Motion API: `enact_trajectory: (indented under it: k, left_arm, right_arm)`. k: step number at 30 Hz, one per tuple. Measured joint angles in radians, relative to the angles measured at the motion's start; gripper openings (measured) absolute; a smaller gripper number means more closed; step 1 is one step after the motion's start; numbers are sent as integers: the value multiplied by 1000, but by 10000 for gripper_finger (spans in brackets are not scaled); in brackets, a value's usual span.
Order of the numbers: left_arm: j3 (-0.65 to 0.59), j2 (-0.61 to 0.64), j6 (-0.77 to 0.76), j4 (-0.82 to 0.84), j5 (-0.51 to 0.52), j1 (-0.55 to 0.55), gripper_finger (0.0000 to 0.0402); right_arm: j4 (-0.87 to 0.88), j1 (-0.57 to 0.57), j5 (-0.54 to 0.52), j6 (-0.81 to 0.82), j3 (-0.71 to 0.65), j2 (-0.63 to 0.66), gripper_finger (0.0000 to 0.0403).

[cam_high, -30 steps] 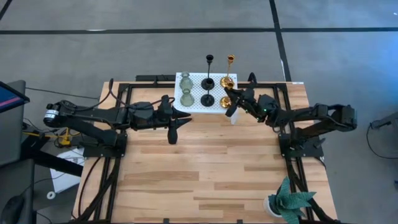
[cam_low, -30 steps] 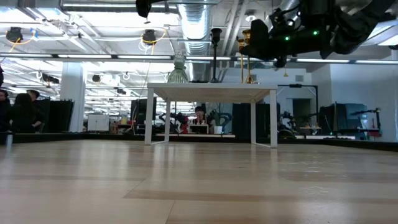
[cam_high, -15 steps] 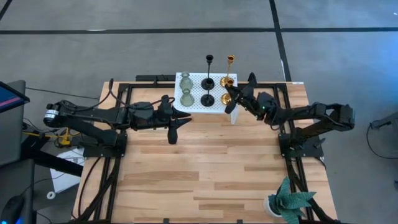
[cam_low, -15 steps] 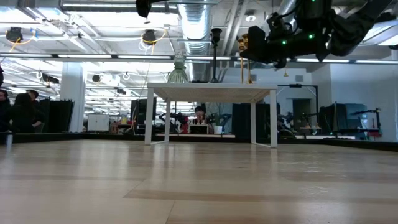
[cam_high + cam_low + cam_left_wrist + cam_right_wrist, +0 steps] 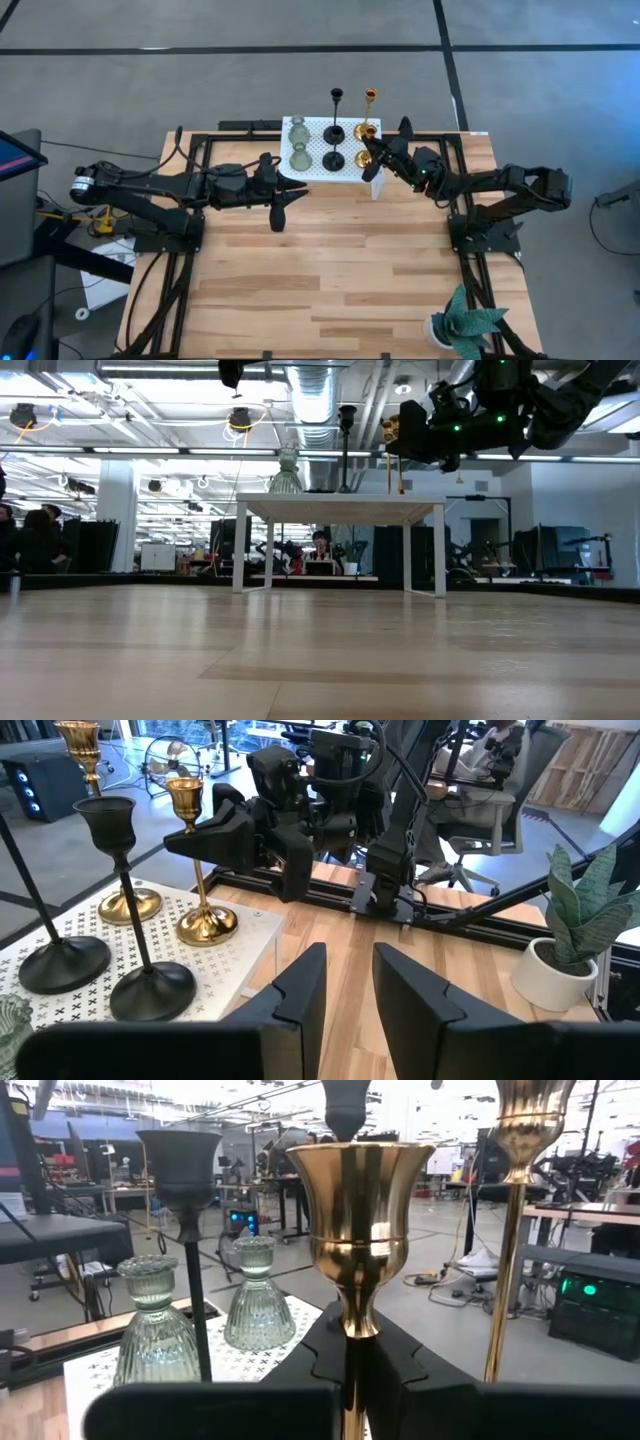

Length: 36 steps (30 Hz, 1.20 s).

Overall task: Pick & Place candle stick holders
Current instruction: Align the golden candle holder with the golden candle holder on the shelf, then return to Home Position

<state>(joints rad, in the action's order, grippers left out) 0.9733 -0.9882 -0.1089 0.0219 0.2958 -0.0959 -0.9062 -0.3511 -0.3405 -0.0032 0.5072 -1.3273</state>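
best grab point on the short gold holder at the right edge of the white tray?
The slim stem of the short gold holder, just under the flared cup, coming level from the tray's right edge. Cup and round base are both wider than the stem, and the tall gold holder stands beside it. The right claw already straddles that stem.

The right arm reaches toward the table's far edge, its dark two-finger right gripper point(image 5: 367, 152) clamped around a slim shiny gold candle stick holder point(image 5: 355, 1230). The left arm lies stretched sideways, its dark two-finger left gripper point(image 5: 287, 196) parted and holding nothing.
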Motion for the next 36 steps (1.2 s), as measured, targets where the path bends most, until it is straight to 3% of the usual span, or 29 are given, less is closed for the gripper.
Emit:
enact_trajectory:
  k: [3,13,25,30,36]
  left_arm:
    - [0,0,0,0,0,0,85]
    - [0,0,0,0,0,0,85]
    - [0,0,0,0,0,0,85]
    - [0,0,0,0,0,0,85]
    - [0,0,0,0,0,0,85]
  right_arm:
    - [1,0,2,2,0,0,13]
    - [64,3,5,7,-4,-4,116]
    - [81,11,3,5,-4,30,273]
    - [215,28,3,46,-3,113,308]
    - [468,56,0,119,-3,260,322]
